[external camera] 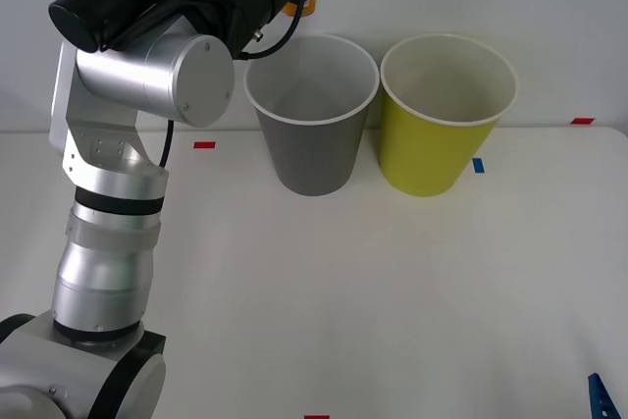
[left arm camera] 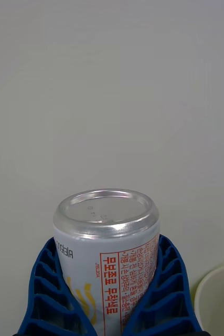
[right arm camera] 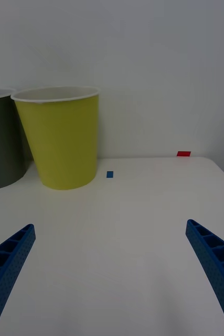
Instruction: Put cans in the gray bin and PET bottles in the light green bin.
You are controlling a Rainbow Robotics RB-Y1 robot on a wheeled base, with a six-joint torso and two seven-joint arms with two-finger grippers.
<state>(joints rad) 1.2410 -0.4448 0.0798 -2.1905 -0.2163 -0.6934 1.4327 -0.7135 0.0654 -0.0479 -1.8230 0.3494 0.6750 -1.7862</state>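
Front view: left arm raised high; left end effector (left arm camera: pixel 109 310) clamps can (left arm camera: pixel 107 247); right end effector (right arm camera: pixel 112 273) wide.

Gray bin (external camera: pixel 312 149), yellow-green bin (external camera: pixel 439 144), orange-and-white can (left arm camera: pixel 107 257)

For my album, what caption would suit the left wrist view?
Left tool shut on a can, silver end facing the camera, against a plain wall.

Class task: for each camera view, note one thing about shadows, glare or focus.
Front view: soft shadow under the round gray bin. Left wrist view: bright sheen on the slim can's silver end, gripped by the left gripper. Right wrist view: open right gripper, fingers slightly soft.
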